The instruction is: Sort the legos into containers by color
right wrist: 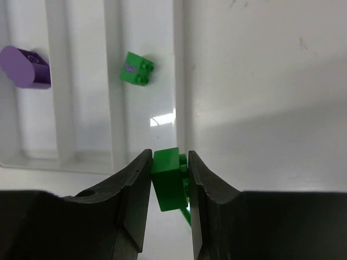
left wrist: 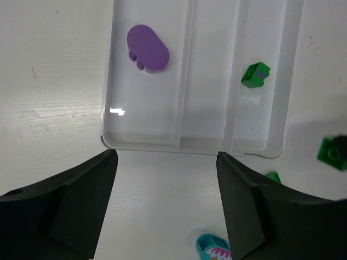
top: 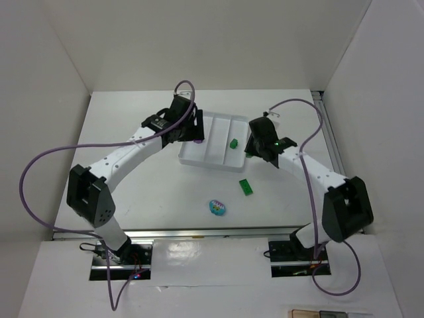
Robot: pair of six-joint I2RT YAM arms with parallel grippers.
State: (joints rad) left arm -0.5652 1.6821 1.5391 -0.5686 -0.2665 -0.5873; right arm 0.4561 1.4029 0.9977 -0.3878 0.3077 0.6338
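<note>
The right gripper is clamped on the gripped green brick, with both black fingers pressed flat against its sides. Seen from overhead, this gripper sits just beside the near right corner of the tray. The tray is white and rectangular with three long narrow compartments, and it lies near the middle of the white worktop.

The left gripper hangs with its fingers spread wide apart and nothing between them. From overhead it is above the tray's left long side. Its own camera looks down past the fingers at the tray's near short end.

Inside the tray, the purple piece, rounded and flat, lies in the left compartment. The sorted green brick lies tilted in the right compartment. The middle compartment shows only bare white plastic.

On the worktop, the loose green brick lies just off the tray's near right corner, not touching the tray. The cyan piece, an oval with multicoloured marking, lies nearer the worktop's near edge, a little left of that brick and apart from it.

The left arm and right arm, white with black joints, bend back to their bases at the near edge.
</note>
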